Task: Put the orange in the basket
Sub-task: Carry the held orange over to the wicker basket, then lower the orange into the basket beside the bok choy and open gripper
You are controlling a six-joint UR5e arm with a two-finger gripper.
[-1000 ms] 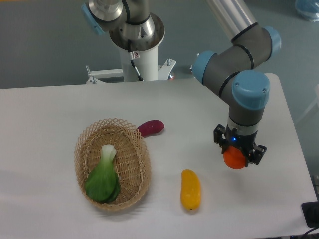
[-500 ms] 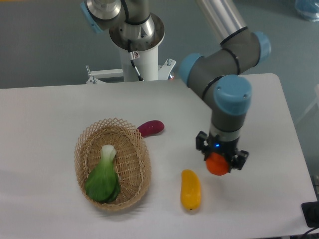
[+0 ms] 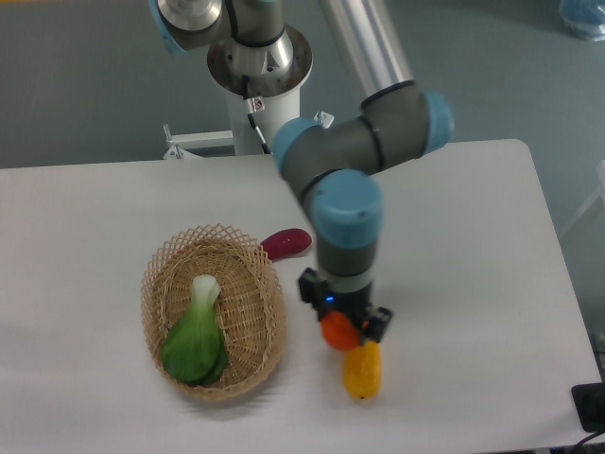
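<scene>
yellow mango-like fruit (image 3: 362, 370) nearest, partly under arm | gripper (image 3: 343, 327) clamped on orange (image 3: 338, 332), held above table just right of basket (image 3: 267, 355) | orange likely light, firm, smooth, may slip; grip across its widest part | bok choy (image 3: 196, 336) inside basket | purple vegetable (image 3: 286, 243) behind rim
</scene>
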